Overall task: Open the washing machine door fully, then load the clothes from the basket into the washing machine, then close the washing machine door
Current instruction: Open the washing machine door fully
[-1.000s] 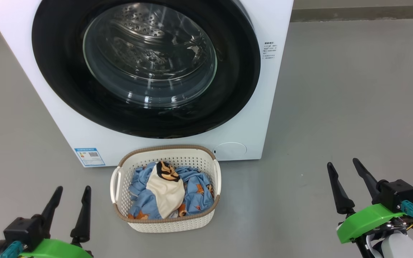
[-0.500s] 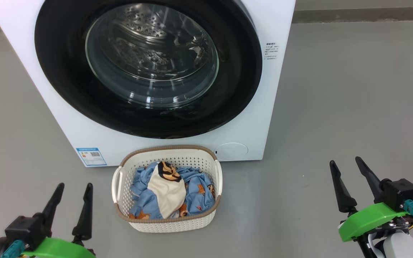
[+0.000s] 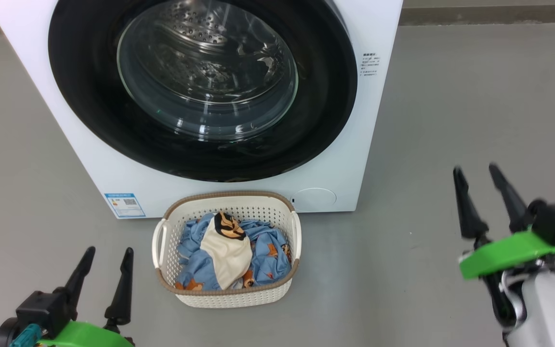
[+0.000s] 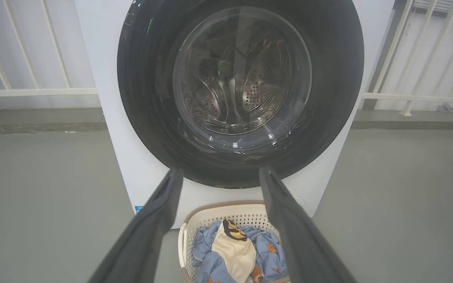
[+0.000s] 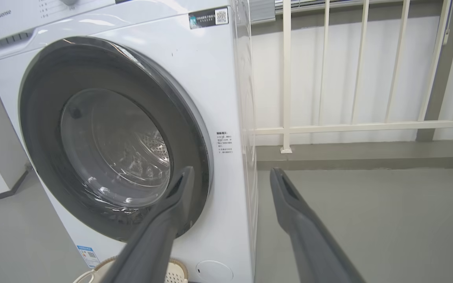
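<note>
The white washing machine [image 3: 350, 159] stands ahead with its round black-rimmed door [image 3: 89, 106] shut flat against the front; the steel drum shows through the glass bowl [image 3: 207, 72]. On the floor before it sits the cream basket [image 3: 231, 296] holding the light-blue bear-print clothes [image 3: 268, 250] and a cream piece [image 3: 227, 253]. My left gripper [image 3: 108, 252] is open at the lower left, left of the basket. To the right of the machine, my right gripper [image 3: 476, 169] is open and raised. The door [image 5: 37, 129] is also in the right wrist view, left of the right gripper [image 5: 230, 171].
Grey floor [image 3: 451, 120] spreads on both sides of the machine. A white railing [image 5: 352, 127] and a low kerb [image 5: 368, 155] run behind it on the right; more railing [image 4: 34, 92] is at its left. A blue label sticker [image 3: 124, 204] sits at the machine's lower left corner.
My right gripper has risen and moved forward, toward the machine's right side. The head camera shifted slightly, so the machine and basket sit a little higher and more to the right. The left gripper barely moved.
</note>
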Available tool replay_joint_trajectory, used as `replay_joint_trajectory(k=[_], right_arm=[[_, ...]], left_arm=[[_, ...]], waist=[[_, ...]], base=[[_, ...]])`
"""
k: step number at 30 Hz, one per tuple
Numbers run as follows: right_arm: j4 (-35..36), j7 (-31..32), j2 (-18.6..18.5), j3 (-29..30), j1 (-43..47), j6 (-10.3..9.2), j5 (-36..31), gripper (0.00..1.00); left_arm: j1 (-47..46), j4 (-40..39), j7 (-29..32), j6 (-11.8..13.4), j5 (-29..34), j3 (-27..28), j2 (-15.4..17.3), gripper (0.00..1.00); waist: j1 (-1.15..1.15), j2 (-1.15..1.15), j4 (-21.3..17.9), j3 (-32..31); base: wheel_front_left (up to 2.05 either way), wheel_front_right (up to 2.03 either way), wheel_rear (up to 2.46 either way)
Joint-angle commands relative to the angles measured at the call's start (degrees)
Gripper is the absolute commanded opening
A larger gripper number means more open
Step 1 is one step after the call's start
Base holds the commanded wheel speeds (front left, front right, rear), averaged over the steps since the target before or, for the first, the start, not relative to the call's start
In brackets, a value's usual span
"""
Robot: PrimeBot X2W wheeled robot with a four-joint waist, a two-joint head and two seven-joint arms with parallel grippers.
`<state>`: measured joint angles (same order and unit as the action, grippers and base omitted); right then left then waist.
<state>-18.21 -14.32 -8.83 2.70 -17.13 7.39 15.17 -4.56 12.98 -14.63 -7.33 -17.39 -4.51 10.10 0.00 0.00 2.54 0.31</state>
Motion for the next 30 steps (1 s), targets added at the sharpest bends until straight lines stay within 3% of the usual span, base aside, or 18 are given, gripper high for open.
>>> replay_joint_trajectory(k=[1, 11, 20, 21, 22, 24, 25, 30], right_arm=[[2.14, -0.68, -0.62, -1.31, -3.41, 0.10, 1.35, 1.00], [3.71, -0.68, -2.65, 0.79, -13.76, 0.10, 7.61, 1.00], [1.04, 1.33, 0.92, 8.86, -21.25, 0.10, 21.21, 1.00], [0.32, 1.90, 1.37, 10.09, -21.99, 0.10, 23.14, 0.78], [-0.47, 2.49, 1.81, 11.48, -22.73, 0.10, 25.12, 0.45], [-2.00, 3.78, 2.50, 13.87, -24.18, 0.10, 28.86, 0.09], [-2.54, 4.56, 2.80, 14.82, -24.98, 0.10, 30.84, 0.00], [-6.95, 7.53, 3.10, 20.31, -29.04, 0.10, 36.81, 0.00]], left_arm=[[-1.19, -1.35, -0.37, -0.15, 0.38, 1.82, 1.47, 1.00], [-1.83, -0.90, -0.37, -0.15, -0.20, 0.70, 1.60, 1.00], [-2.90, -0.58, -0.37, -0.15, -0.73, 0.14, 1.92, 1.00], [-3.08, -0.58, -0.37, -0.15, -0.78, 0.06, 1.94, 1.00], [-3.27, -0.59, -0.37, -0.15, -0.82, -0.05, 1.96, 1.00], [-3.62, -0.57, -0.37, -0.15, -0.91, -0.21, 1.98, 1.00], [-3.77, -0.43, -0.37, -0.15, -1.04, -0.23, 1.97, 1.00], [-4.55, -0.22, -0.37, -0.15, -1.32, -0.34, 2.15, 1.00]], waist=[[0.00, 0.00, 0.10, 0.19], [0.00, 0.00, 1.19, 1.75], [0.00, 0.00, 2.23, 3.66], [0.00, 0.00, 2.38, 3.90], [0.00, 0.00, 2.57, 4.20], [0.00, 0.00, 2.90, 4.75], [0.00, 0.00, 3.05, 5.07], [0.00, 0.00, 3.43, 6.34]], base=[[0.00, 0.00, 0.00], [0.00, 0.00, 0.00], [0.00, 0.00, 0.00], [0.00, 0.00, 0.00], [0.00, 0.00, 0.00], [0.00, 0.00, 0.00], [0.00, 0.00, 0.00], [0.00, 0.00, 0.00]])
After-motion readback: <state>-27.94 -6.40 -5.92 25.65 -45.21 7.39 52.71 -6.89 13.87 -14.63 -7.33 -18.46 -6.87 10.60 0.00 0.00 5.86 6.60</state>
